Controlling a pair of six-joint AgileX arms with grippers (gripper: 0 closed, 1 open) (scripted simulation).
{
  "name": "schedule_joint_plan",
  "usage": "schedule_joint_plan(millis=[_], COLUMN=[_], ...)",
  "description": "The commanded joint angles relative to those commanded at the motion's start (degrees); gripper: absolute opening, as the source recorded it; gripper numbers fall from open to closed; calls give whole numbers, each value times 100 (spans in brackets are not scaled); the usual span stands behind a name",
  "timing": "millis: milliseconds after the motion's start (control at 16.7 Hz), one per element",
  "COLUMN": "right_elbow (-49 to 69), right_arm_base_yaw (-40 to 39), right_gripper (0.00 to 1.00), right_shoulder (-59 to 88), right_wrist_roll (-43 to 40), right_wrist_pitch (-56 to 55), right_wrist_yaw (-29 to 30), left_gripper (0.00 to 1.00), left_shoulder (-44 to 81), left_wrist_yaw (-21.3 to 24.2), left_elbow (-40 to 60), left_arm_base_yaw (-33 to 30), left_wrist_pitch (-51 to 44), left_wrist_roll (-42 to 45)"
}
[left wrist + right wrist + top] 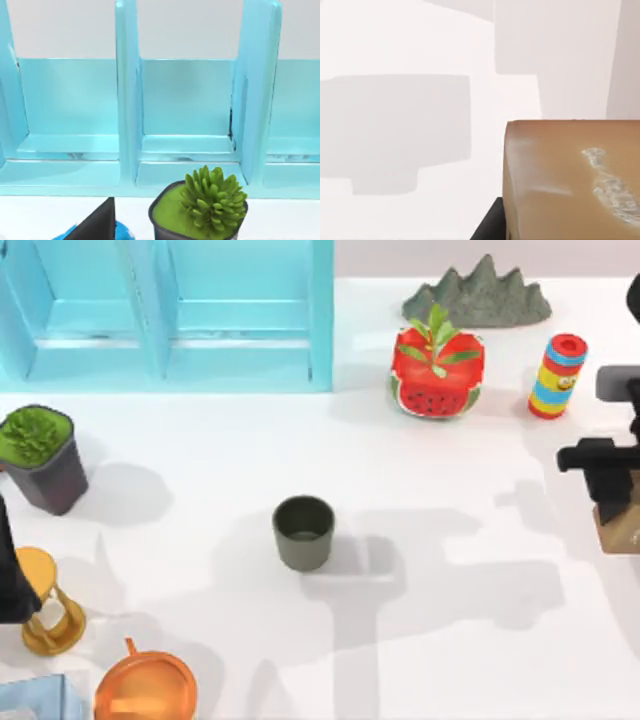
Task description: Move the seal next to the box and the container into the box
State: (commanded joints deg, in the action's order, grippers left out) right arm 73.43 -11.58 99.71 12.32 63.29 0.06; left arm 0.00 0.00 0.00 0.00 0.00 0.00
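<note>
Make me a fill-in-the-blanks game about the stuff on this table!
1. The small dark cup stands ____ near the middle of the white table.
2. The big box at the back is colored ____.
3. The tan seal lies at the table's ____ edge, under the right gripper.

Missing words: upright; blue; right

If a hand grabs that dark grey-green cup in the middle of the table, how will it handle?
The cup looks rigid and hollow, so probably light. It stands upright on a flat base and is about as wide as tall, so a nudge would likely slide it rather than tip it. Its smooth, slightly tapered wall might slip in a pinch grip, and on its side it would probably roll.
</note>
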Motion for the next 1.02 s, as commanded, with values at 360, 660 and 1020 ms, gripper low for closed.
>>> schedule_joint_plan(millis=[360, 660, 1020], right_elbow=[-299, -299, -299], right_arm_base_yaw=[2, 2, 2], right_gripper=[0, 30, 75], right_shoulder=[79, 79, 79], right_wrist_roll=[4, 4, 4], right_wrist_pitch=[-341, -341, -341], right_wrist_yaw=[3, 3, 3], left_gripper=[100, 100, 100], left_shoulder=[0, 0, 0], left_wrist_yaw=[0, 0, 0], left_elbow=[0, 0, 0], left_arm_base_yaw=[0, 0, 0], left_wrist_pitch=[0, 0, 0], left_wrist_roll=[0, 0, 0])
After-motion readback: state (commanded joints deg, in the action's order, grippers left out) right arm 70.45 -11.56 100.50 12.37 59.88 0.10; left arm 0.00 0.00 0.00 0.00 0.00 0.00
